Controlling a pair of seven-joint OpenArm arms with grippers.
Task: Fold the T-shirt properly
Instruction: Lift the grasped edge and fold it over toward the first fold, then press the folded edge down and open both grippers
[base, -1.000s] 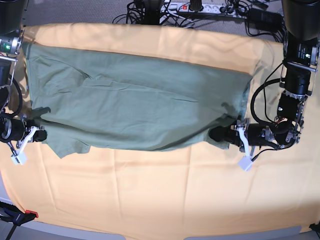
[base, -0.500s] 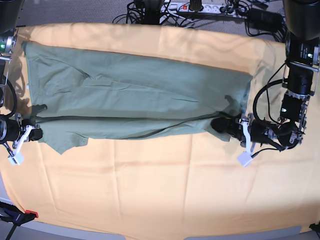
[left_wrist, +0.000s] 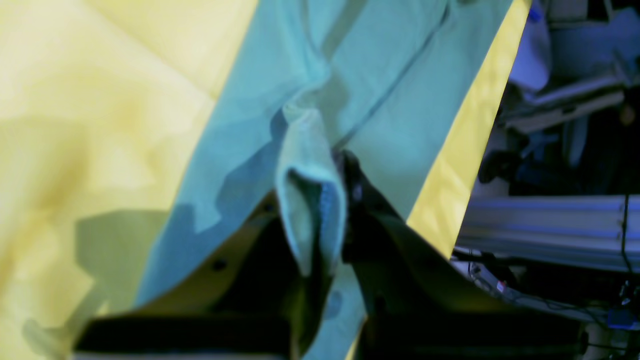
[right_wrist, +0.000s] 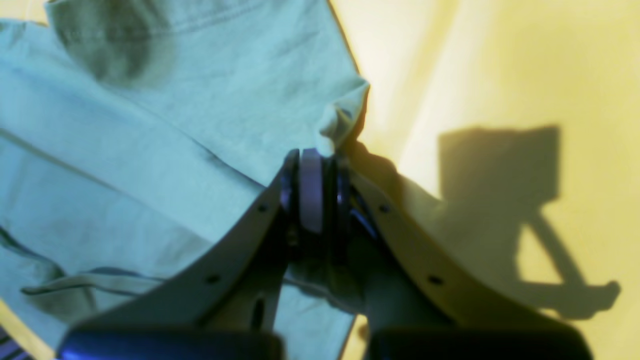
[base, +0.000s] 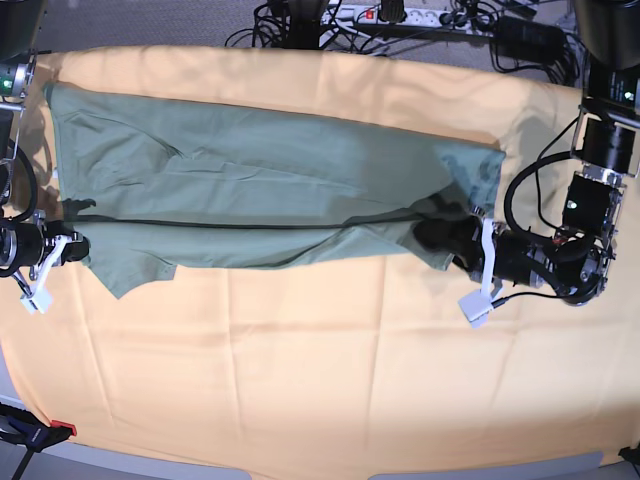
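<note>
T-shirt (base: 270, 190) fabric, sage green and unprinted, stretches across the upper half of the base view, lying on a large yellow-orange cloth (base: 320, 380) that covers the work surface. Its lower band is turned up over the body, and a dark horizontal crease line runs from the left edge toward the right of centre. A loose flap, seemingly a sleeve, juts down at the lower left of the garment.

At the right of the base view, the left gripper (base: 437, 238) reaches in sideways and meets the garment's lower right corner. The left wrist view shows its jaws closed tight on a bunched pleat of green fabric (left_wrist: 310, 200), which rises between the dark fingers (left_wrist: 360, 200) at the middle of the frame, with the yellow-orange cloth to the left and in a strip to the right.

At the left edge of the base view, the right gripper (base: 72, 246) sits at the garment's lower left corner. In the right wrist view its jaws are pressed together, and a small puckered corner of the T-shirt (right_wrist: 340, 120) stands at their tips; the garment fills the left of that frame, while the gripper's shadow falls on the cloth at the right.

Black cables (base: 330, 20) and a power strip (base: 400, 14) lie beyond the cloth along the top edge of the base view.
</note>
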